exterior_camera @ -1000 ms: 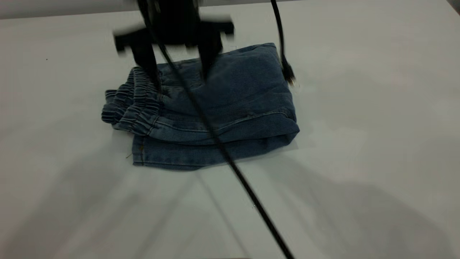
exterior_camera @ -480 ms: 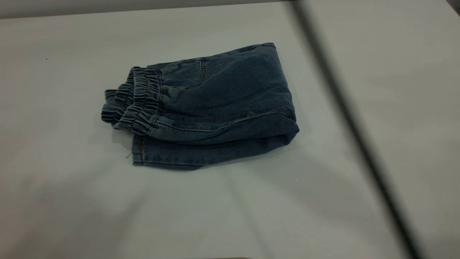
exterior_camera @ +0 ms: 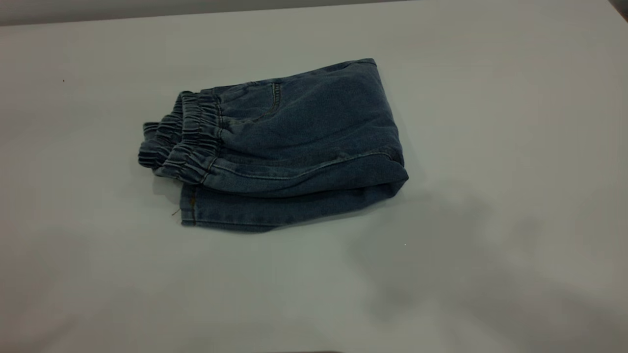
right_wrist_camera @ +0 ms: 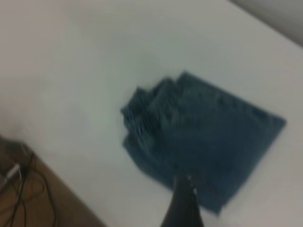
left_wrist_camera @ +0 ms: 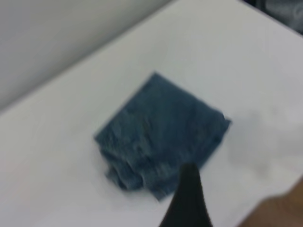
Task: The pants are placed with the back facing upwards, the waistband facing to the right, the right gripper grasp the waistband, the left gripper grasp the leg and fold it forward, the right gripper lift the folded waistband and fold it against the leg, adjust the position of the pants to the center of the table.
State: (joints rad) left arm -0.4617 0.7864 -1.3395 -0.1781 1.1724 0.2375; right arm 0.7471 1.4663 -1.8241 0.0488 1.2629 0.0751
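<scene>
The denim shorts [exterior_camera: 274, 147] lie folded on the bench [exterior_camera: 490, 122], elastic waistband [exterior_camera: 184, 135] bunched leftward. Only wrist views show each end effector; whether either is spread cannot be told.

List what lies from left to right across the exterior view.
Bare table → gathered elastic waistband of the pants → stitched pocket seam → the folded edge of the denim → bare table again. No claw shows in this view.
</scene>
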